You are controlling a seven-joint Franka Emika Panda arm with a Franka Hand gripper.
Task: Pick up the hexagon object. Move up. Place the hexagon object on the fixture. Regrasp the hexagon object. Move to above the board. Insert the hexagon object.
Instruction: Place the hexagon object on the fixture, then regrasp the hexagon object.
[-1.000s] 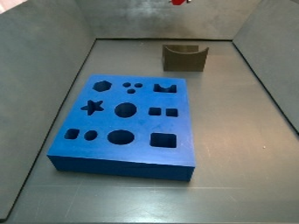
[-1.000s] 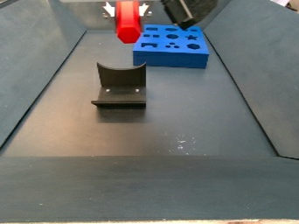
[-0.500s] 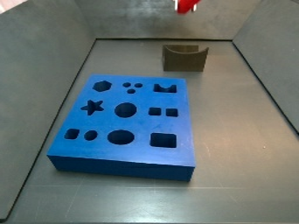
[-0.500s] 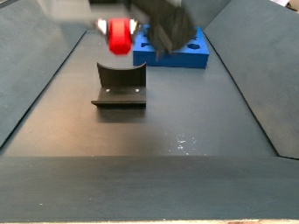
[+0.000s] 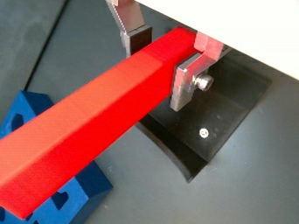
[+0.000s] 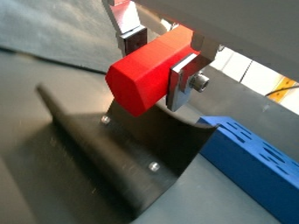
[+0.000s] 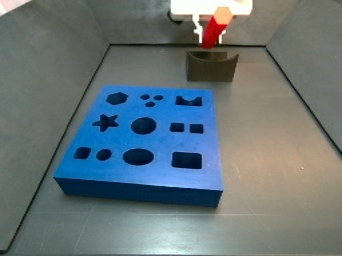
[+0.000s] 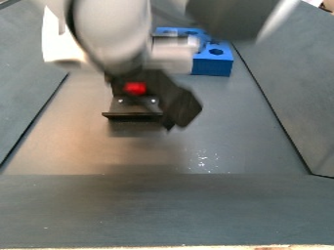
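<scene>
My gripper [image 5: 162, 57] is shut on one end of the hexagon object [image 5: 105, 122], a bright red peg that juts out sideways between the silver fingers [image 6: 184, 80]. In both wrist views the peg hangs just over the curved notch of the dark fixture [image 6: 117, 166], and I cannot tell whether they touch. In a side view the gripper [image 7: 210, 38] holds the hexagon object [image 7: 210, 32] directly above the fixture [image 7: 211, 67] at the back of the floor. The blue board [image 7: 147, 135] with its shaped holes lies at one side of the floor. The arm is blurred over the fixture [image 8: 135, 110].
Grey walls slope up around the dark floor. The board [image 8: 209, 59] lies beyond the fixture in a side view, and one corner of the board [image 6: 251, 162] shows close by the fixture in a wrist view.
The gripper has come down from the top of the scene with the red peg, and now sits low over the fixture's notch. Board and fixture have not moved.
</scene>
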